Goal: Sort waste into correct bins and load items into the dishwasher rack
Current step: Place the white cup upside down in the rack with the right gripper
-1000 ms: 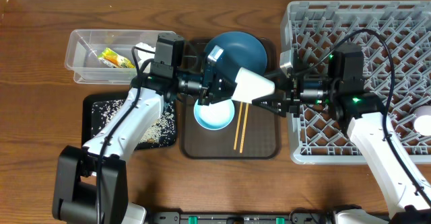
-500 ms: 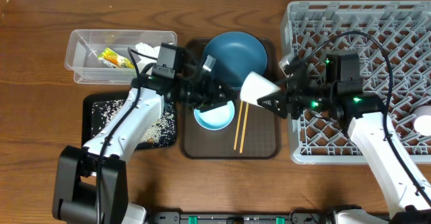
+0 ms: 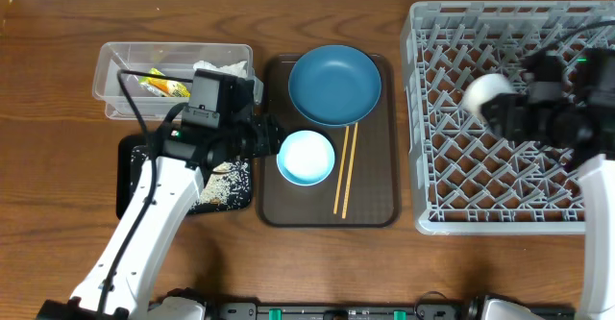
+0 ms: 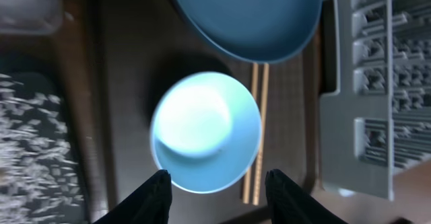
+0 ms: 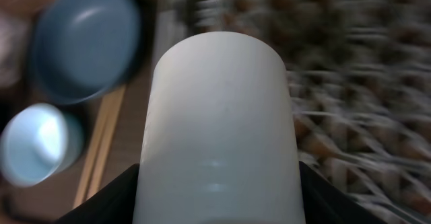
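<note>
Right wrist view shows the right gripper (image 5: 219, 207) clamped on a cup (image 5: 219, 116), held over the rack (image 3: 452, 181) at the right edge, probably for loading. Mid-table, the left gripper (image 4: 217, 196) hangs part open just left of the bowl (image 4: 205, 133), likely its next pick.

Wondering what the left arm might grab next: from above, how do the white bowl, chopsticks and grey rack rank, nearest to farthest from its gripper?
1. white bowl, right beside the left gripper, on the brown tray.
2. chopsticks, past the bowl on the same tray.
3. grey rack, at the table's far right side.
</note>
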Available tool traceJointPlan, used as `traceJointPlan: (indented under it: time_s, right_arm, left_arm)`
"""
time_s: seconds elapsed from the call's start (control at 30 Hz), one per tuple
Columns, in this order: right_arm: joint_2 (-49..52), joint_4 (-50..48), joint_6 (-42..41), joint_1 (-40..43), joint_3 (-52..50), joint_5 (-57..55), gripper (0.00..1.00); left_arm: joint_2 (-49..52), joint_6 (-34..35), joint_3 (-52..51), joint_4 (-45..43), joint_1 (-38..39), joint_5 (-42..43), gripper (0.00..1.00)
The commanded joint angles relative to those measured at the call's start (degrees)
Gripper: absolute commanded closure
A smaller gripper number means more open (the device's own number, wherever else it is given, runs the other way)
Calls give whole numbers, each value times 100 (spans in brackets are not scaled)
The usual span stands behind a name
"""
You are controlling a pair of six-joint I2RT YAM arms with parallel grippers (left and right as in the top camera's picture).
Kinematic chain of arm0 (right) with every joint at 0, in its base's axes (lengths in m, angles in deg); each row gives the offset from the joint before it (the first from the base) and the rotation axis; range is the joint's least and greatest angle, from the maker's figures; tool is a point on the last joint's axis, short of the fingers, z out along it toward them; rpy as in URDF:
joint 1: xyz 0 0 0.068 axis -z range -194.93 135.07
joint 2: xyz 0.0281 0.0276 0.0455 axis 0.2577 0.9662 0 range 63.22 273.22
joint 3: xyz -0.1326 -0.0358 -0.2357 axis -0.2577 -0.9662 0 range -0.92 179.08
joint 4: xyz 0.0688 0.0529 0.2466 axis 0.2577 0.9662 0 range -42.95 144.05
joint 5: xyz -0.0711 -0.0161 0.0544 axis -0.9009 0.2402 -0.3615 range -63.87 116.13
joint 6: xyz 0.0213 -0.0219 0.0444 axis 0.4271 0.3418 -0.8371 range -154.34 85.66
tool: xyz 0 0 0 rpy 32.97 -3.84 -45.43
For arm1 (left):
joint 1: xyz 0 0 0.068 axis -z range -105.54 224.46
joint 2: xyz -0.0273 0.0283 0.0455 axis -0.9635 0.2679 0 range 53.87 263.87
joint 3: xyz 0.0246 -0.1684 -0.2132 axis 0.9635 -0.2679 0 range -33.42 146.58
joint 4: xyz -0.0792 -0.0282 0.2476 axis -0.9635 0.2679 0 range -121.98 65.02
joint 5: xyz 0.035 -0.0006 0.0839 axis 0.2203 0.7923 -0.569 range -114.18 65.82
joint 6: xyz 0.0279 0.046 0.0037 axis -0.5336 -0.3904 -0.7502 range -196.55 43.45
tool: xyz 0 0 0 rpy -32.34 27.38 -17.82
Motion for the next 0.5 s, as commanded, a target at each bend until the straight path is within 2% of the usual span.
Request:
traceJointPlan:
  time_s: [0.0, 0.1, 0.17, 0.47]
  right_arm:
    - [48, 79, -188, 466, 133, -420, 52]
    - [245, 155, -321, 905, 138, -590, 54]
    - [413, 170, -562, 1185, 138, -850, 60]
    - [1095, -57, -940, 1698, 138, -1676, 58]
  left_arm:
    - [4, -157, 48, 24, -20, -455, 52]
    - [35, -155, 48, 42, -20, -455, 52]
    - [37, -157, 48, 63, -20, -455, 52]
    - [37, -157, 48, 107, -20, -455, 52]
